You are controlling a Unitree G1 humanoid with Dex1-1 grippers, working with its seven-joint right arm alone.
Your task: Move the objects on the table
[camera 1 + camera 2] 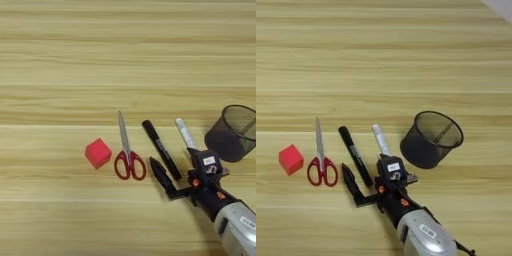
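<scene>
Gripper (368, 175) open, blk marker (355, 155), red cube (291, 159)

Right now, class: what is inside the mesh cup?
The cup looks to hold a thin dark item, perhaps a pen or stick: through its open mouth it shows aslant. Its floor is dark and partly hidden by the near wall, so something small there cannot be excluded.

Far table (125, 50) bare, scissors (127, 155), markers (161, 149), perhaps pen cup (431, 139) crowding claw (372, 175)
</scene>
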